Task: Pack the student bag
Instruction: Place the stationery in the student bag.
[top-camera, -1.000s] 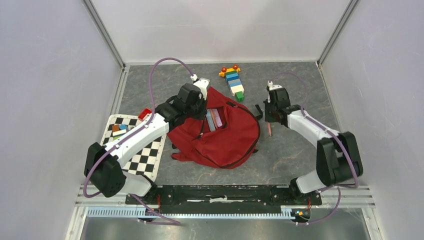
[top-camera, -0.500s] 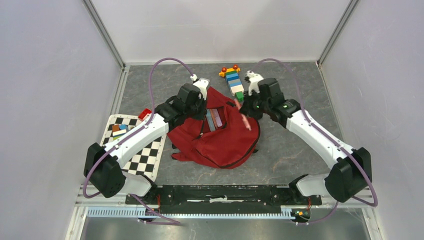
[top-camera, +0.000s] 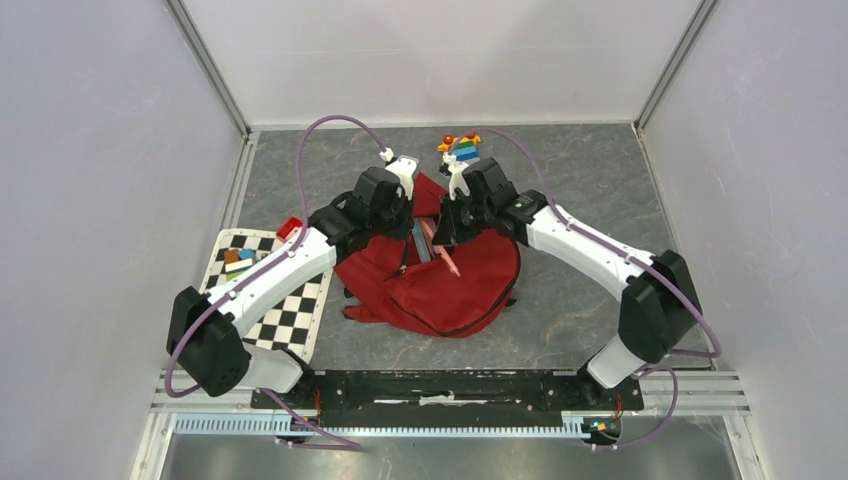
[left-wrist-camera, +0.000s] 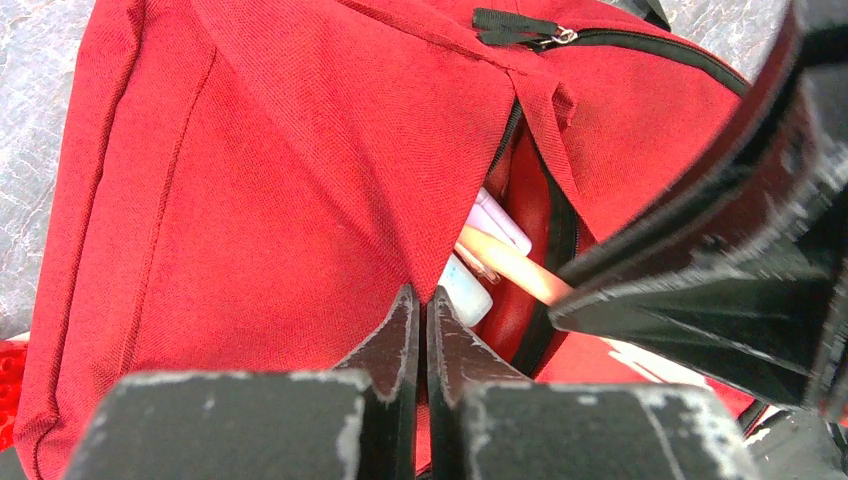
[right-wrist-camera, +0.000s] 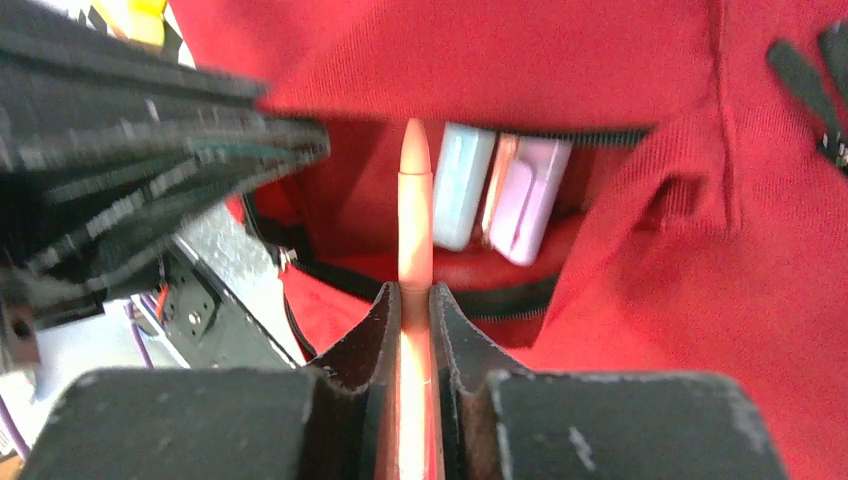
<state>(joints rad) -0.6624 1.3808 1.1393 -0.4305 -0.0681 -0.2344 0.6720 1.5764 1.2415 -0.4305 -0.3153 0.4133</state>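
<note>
Student bag (top-camera: 450, 290) open; left fingers (left-wrist-camera: 398, 340) clenched on its flap edge; right fingers (right-wrist-camera: 372, 345) grasping pink pencil (right-wrist-camera: 414, 220), tip toward opening ahead.

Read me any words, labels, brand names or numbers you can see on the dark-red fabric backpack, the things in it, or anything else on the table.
None can be read in any view.
The dark-red fabric backpack: plain cloth, no logo showing.
The pale blue case and lilac case inside: blank.
The salmon-pink pen: no print.
The colourful toy blocks: too small to tell.
</note>
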